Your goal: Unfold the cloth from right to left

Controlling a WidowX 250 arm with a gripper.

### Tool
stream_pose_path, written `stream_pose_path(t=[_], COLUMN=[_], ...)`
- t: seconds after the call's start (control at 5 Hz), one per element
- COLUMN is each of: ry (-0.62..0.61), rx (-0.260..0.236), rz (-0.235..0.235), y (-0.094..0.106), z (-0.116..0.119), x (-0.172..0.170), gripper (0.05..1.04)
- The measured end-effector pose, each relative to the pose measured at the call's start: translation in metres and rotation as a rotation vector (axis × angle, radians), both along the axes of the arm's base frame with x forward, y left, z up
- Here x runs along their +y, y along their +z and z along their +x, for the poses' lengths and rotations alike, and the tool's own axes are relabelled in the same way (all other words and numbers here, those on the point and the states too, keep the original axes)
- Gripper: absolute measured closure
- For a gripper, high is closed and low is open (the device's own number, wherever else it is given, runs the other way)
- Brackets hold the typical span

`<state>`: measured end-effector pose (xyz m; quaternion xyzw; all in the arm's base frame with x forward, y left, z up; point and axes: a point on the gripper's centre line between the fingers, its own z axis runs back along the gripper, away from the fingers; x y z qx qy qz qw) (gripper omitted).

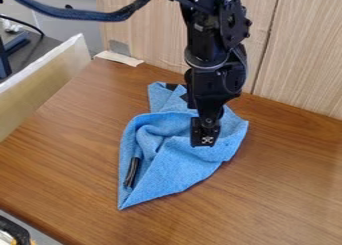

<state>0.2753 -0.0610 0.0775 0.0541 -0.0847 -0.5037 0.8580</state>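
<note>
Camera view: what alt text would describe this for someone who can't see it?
A black robot arm hangs its gripper over a crumpled blue cloth on a brown wooden table, before pale wood panels.

A brown wood-grain tabletop (287, 199) ran up to pale wood panelling (304, 54), a grey patch (119, 47) low on it and a cream strip (119, 58) just below. A pale board (43, 84) slanted along the left edge, a black cable (25, 22) beyond it; a black-and-yellow object (15, 230) poked into the lower-left corner.

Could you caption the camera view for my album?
Black robot gripper at a crumpled blue cloth, brown wood-grain table.
</note>
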Motion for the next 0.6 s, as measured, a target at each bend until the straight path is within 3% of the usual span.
stream_pose_path(t=[0.2,0.4,0.6], ry=[0.008,0.058,0.113], rx=[0.031,0.054,0.047], rz=[0.007,0.05,0.047], y=[-0.008,-0.012,-0.008], z=[-0.002,0.023,0.045], x=[0.001,0.017,0.035], gripper=[0.084,0.084,0.084])
